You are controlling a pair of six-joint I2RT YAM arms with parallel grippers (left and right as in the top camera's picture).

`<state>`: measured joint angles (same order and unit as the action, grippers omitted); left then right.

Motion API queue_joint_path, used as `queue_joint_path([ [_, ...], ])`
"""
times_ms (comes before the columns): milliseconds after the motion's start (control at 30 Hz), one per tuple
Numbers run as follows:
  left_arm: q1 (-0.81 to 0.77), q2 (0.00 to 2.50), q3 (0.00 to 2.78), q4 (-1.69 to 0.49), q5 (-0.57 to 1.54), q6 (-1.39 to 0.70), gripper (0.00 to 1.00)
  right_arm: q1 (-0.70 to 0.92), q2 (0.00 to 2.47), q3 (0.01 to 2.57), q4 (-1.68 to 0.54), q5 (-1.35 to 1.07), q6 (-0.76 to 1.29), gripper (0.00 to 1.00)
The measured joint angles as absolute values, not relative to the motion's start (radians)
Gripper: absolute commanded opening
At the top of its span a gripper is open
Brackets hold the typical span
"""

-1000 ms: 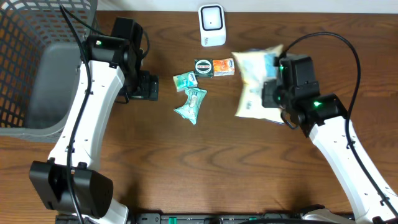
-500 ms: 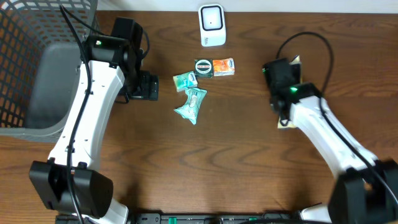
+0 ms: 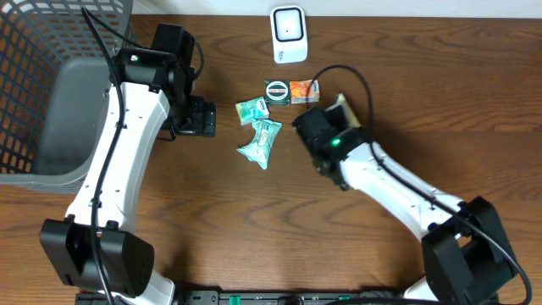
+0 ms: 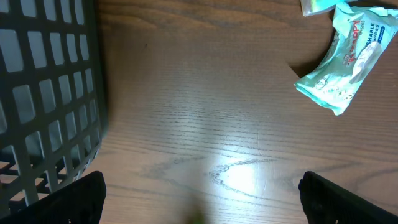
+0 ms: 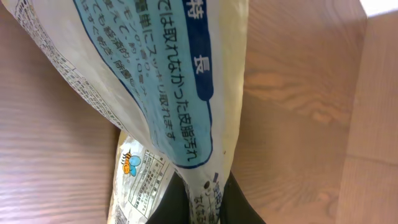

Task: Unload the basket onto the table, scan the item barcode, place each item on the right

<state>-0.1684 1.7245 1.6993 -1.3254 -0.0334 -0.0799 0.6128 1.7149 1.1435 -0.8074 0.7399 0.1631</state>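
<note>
Clamping the lower edge of the cream-and-blue bag, the right gripper hung over the middle of the table, its arm hiding most of the bag from above. Between it and the white scanner lay a square dark green packet and an orange packet. A small teal sachet and a teal wipes pack sat just to its left. The left gripper was spread wide and empty beside the mesh basket.

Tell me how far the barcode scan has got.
Done: the right gripper is shut on the pouch. In hand: pouch held over the table, short of the scanner. Remaining: face its barcode to the scanner. The left gripper is open, idle.
</note>
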Motion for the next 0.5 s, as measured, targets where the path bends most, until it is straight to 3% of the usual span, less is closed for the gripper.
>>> queue_joint_path([
  [333,-0.168,1.724,1.699,-1.325,-0.033,-0.08,0.98,0.609,1.715,1.143,-0.752,1.064,0.159,0.01],
  [500,-0.168,1.724,1.699,-1.325,-0.033,-0.08,0.98,0.545,1.715,1.143,-0.704,1.079,0.147,0.01],
])
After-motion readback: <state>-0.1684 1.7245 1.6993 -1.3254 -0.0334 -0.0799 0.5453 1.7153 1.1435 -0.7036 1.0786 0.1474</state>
